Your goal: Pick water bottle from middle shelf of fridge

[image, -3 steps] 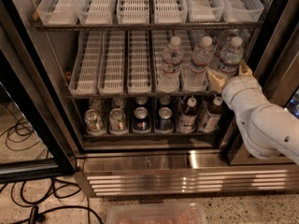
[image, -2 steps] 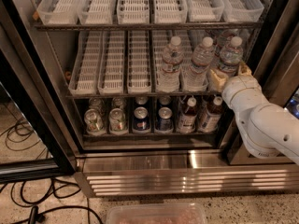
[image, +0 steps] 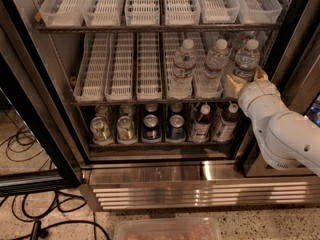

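1. The tall stainless-steel drinks fridge [image: 165,171] stood with its front open. This left its thin dark metal rack lined with long white slotted trays, the middle-shelf bench [image: 120,102], reachable from the front.
2. Three small clear ribbed plastic bottles with white caps stood upright at the bench's front right corner, one to a lane. The tray walls probably kept them in file.
3. The water bottle [image: 244,60] being gone after looked to be the rightmost one, nearest the bench's right edge and just beside its neighbour bottle [image: 215,66].
4. The robot's tan-tipped gripper [image: 246,81] sat at that same front right corner, low against the water bottle's body, with tan parts showing on either side of it. It had closed on the bottle.
5. The smooth white arm [image: 282,129] reached up from the lower right. That slant likely kept it off the black door frame and off the soda cans [image: 150,126] and brown-drink bottles [image: 200,124] on the rack below.
6. By my reading this was the grasp stage, since the water bottle stood on its tray, not yet lifted.
7. The next move would call for a firm hold and a straight pull toward the bench's front edge. The rack overhead left little room above the cap, and the close neighbour could be tipped.
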